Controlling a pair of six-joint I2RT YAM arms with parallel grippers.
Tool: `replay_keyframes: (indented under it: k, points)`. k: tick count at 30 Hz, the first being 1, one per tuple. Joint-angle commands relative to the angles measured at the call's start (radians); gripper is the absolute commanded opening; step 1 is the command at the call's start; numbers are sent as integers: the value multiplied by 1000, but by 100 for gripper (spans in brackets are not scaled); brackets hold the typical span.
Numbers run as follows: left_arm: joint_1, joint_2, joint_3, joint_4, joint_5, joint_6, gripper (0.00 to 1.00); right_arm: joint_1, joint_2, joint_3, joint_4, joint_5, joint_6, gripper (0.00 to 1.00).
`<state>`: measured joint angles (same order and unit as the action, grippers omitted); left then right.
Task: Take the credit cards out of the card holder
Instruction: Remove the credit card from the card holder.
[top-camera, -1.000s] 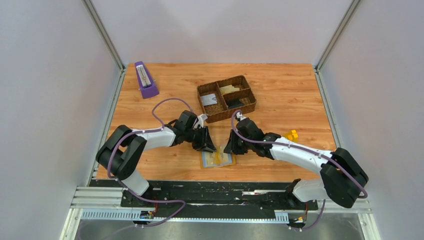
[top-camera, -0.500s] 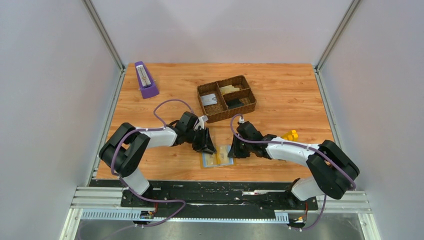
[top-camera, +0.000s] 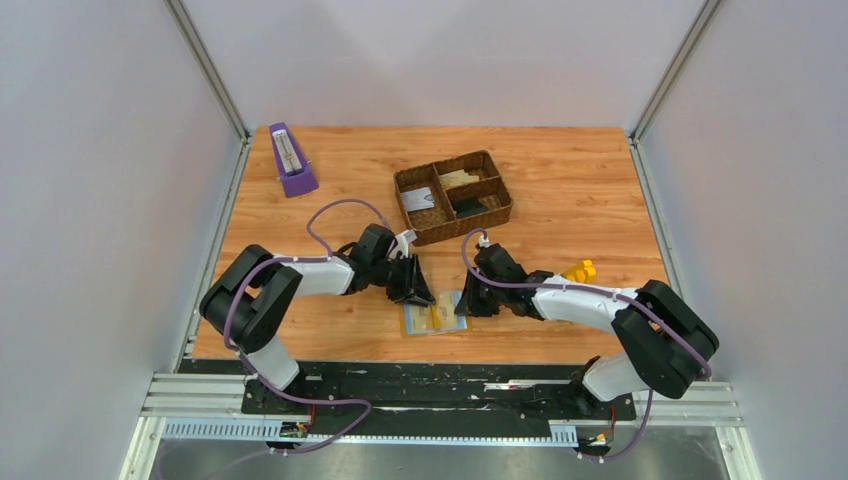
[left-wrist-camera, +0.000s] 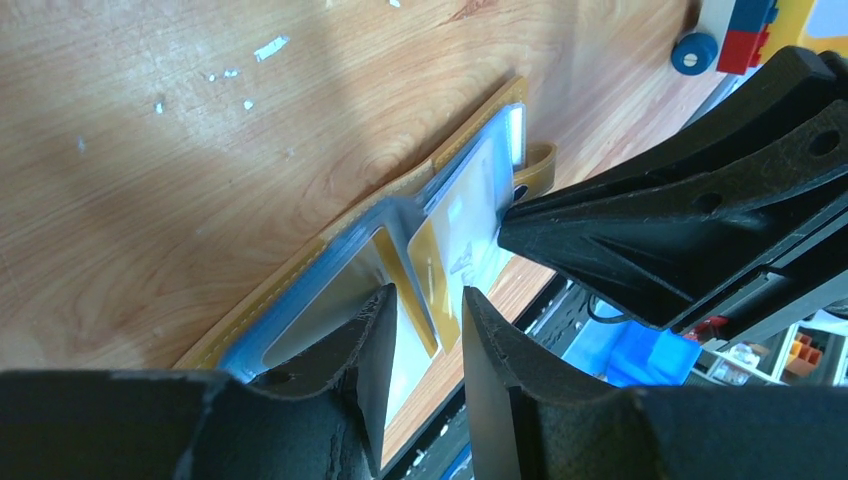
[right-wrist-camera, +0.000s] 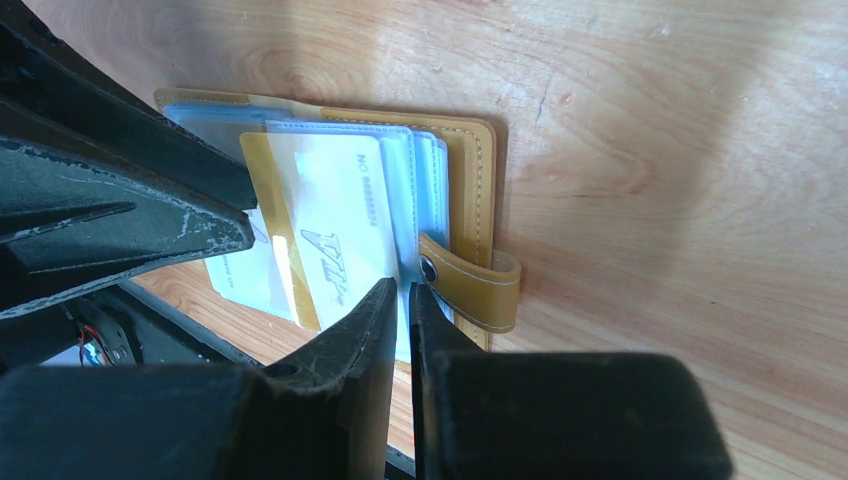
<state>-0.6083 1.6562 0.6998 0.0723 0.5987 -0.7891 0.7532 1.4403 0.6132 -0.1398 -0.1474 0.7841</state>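
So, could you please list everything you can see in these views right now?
card holder: one, mustard outside, blue-grey pockets, open, near middle of table.
card: at least one, white and gold, in its pockets.
woven tray: one, brown, back middle.
metronome: one, purple, back left.
small toy: one, mostly yellow, right side.
table: one, wood.
left gripper: one, black, open over the pockets.
right gripper: one, black, shut on the holder's tab edge.

You are in a lab test cell: grey panels (top-camera: 100, 200) and aluminium posts (top-camera: 207, 70) box in the counter (top-camera: 580, 190) around both arms.
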Motion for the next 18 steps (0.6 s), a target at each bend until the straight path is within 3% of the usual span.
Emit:
replay_keyframes:
  k: [1,9,18]
  points:
    - [-4,29,-24,82,8,-29,39,-3,2,-15,25,7,6,12]
    - [-4,56,-37,129,40,-54,32,-3,8,-17,32,4,8,11]
    - [-3,28,-52,145,58,-85,2,-5,7,-21,32,11,9,11]
